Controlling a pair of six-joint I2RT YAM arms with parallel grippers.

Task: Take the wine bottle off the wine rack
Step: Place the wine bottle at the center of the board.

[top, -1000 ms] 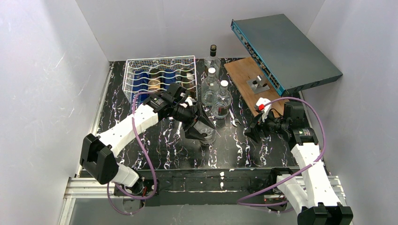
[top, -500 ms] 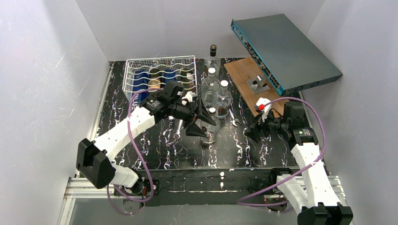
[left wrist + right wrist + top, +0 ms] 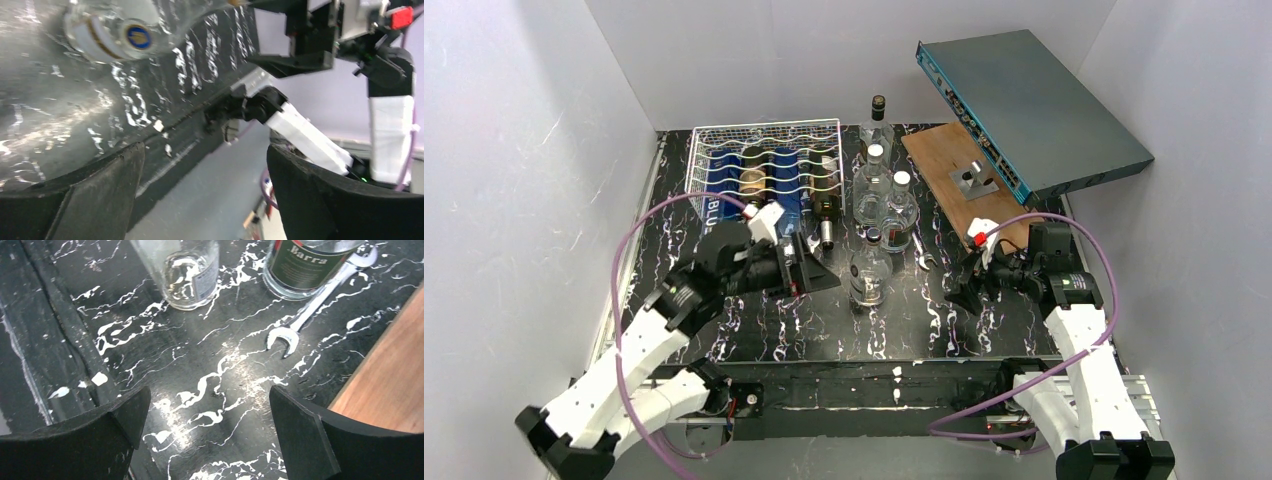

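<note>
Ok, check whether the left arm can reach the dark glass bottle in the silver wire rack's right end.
Probably yes: the left arm holds open jaws near the dark glass bottle, with nothing standing between.

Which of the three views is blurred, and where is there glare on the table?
Left wrist view: blurred, the clear bottle at the top left has soft edges, and a pale sheen lies on the table. Right wrist view: sharp, the wrench is crisp, with a bright reflection mid-table. Top external view: sharp and evenly lit, only soft shadows.
</note>
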